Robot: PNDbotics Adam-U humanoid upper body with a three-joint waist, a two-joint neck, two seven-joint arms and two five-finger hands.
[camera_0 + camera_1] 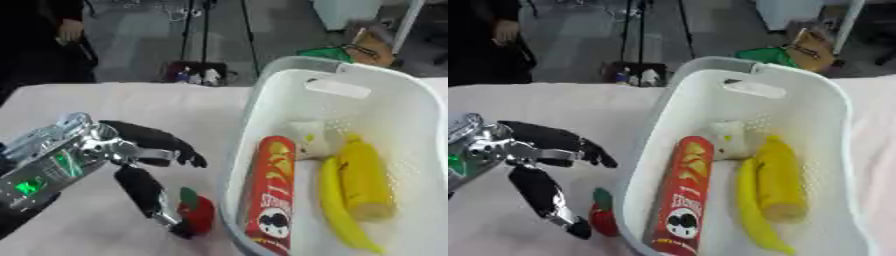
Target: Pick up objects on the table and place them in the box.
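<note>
**One red item left on the table, close against the basket wall**

One small red, rounded object with a green top, possibly a toy fruit or pepper, lies on the pale tablecloth just beside the near-left wall of the white perforated plastic basket. The robot's left hand hangs over it with the fingers spread and relaxed, grasping nothing; the thumb tip sits at or against the object's left side, though contact cannot be confirmed. The right hand does not show.

The red object's long axis appears to run roughly away from the robot, green end pointing to the far side.

The main risk, as I judge it, is the tight gap: fingers closing on the basket side may strike the wall and shove the basket, or the rounded object may roll or squirt away toward the table's near edge.

Inside the basket already lie a red cylindrical crisp can, a yellow banana, a yellow bottle and a small whitish item.
</note>
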